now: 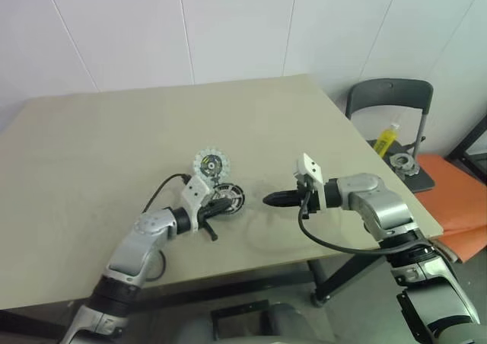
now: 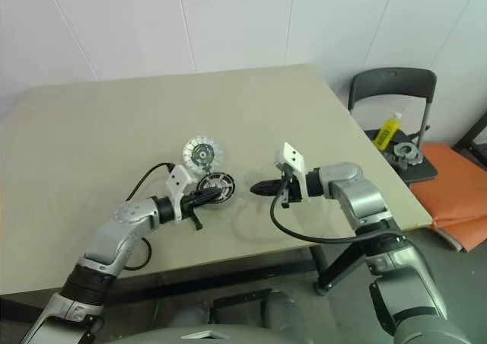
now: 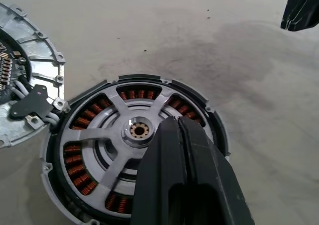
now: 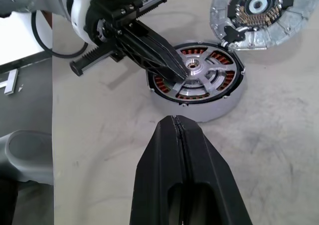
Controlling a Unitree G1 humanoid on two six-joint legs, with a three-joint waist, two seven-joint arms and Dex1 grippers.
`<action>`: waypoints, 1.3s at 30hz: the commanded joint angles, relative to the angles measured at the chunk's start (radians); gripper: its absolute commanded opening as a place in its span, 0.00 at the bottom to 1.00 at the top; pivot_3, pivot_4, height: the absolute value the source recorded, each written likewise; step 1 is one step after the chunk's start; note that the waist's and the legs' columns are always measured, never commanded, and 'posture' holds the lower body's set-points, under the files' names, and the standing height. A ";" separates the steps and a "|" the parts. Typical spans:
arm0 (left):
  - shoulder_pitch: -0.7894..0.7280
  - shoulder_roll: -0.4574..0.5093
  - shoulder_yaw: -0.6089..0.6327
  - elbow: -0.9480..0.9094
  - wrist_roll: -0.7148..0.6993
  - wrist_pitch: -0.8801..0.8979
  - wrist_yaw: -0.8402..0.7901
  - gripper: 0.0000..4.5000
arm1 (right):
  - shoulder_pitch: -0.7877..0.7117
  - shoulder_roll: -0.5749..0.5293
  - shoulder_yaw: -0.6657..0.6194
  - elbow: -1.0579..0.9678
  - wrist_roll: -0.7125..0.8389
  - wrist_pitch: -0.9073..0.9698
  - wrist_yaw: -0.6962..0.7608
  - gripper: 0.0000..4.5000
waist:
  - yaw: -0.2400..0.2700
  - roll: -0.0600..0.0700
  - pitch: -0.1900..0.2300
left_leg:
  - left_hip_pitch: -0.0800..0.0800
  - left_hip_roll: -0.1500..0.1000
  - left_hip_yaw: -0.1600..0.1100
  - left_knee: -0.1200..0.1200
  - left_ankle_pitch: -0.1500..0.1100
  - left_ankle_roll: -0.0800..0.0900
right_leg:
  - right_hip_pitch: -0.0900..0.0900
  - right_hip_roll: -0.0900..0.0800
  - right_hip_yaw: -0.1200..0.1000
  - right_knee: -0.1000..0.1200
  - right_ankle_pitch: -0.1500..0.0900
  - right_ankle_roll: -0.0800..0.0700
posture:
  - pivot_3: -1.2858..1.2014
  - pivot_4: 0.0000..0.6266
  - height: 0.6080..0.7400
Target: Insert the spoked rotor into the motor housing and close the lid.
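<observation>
Table (image 1: 91, 138): one beige top, white panelled wall behind it.
Motor housing (image 4: 164, 103): one, dark round puck near the middle of the table, copper windings visible through the gaps.
Spoked rotor (image 3: 102, 135): one, silver, already seated inside the housing, hub centred, at least four broad spokes counted in the left wrist view.
Lid (image 1: 211, 164): one, off the housing, lying flat just beyond it on the far-left side, rims about touching; segmented ring and dark hub face up.
Left gripper (image 1: 226, 202): one, two black fingers pressed together, nothing pinched between them; tips rest over the rotor near the hub. Cannot tell for sure whether they touch the metal.
Right gripper (image 1: 268, 200): one, fingers pressed together, empty; pointing left toward the housing, just right of it, clear of the rim.
Cables: two, one black loop per wrist, left one (image 2: 148, 173) and right one (image 1: 335, 245).
Chair (image 1: 392, 100): one, dark folding type, right of the table.
On chair seat: one yellow bottle (image 1: 386, 138), one small round metal part (image 1: 401, 161).
Orange cushion (image 1: 456, 192): one, far right, beside the chair.
</observation>
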 commanded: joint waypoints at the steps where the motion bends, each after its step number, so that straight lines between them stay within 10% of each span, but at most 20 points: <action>1: -0.004 -0.001 0.018 0.004 0.002 -0.013 -0.005 0.01 | -0.016 -0.006 -0.032 -0.033 0.020 -0.006 0.001 0.00 | 0.000 0.000 0.000 | 0.003 0.000 0.000 -0.001 0.000 0.000 | 0.003 0.000 0.000 -0.001 0.000 0.000 | 0.52 0.00 1.00; 39: 0.247 0.061 0.297 -0.027 -0.082 -0.380 -0.100 0.01 | -0.111 0.015 0.084 -0.008 -0.104 -0.165 0.054 0.00 | -0.002 0.000 0.001 | 0.005 0.003 0.001 -0.003 0.000 0.000 | 0.004 0.000 0.000 -0.002 0.000 0.000 | 0.52 0.00 1.00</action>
